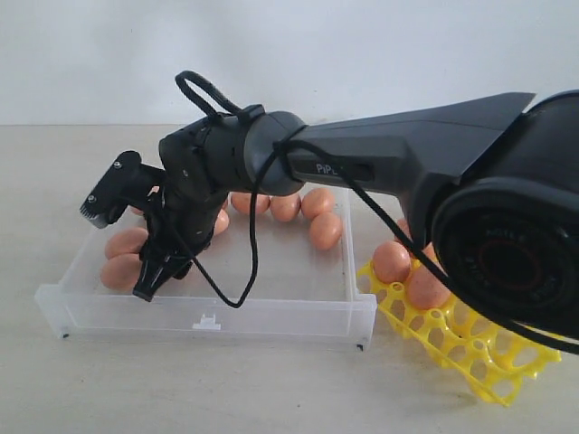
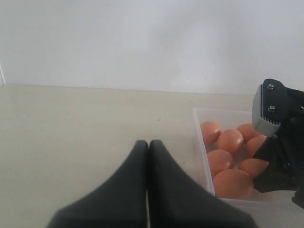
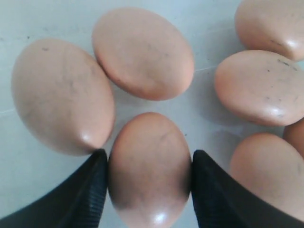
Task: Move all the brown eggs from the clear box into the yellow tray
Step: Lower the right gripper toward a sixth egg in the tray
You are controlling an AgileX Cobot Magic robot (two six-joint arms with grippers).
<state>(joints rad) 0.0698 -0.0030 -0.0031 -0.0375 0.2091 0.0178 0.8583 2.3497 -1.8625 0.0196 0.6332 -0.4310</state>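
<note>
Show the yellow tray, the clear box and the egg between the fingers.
yellow tray (image 1: 479,357), exterior view, bare lattice.
clear box (image 1: 271,316), exterior view, front wall.
brown egg (image 3: 149,168), right wrist view, shell middle.

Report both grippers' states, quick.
Left gripper: closed, empty.
Right gripper: closed on one brown egg.

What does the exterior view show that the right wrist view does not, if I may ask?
Only the exterior view: the yellow tray with seated eggs in it, and the whole clear box. Only the right wrist view: the right hand closed on one brown egg, fingers against both its sides. Both: loose brown eggs on the box floor.
</note>
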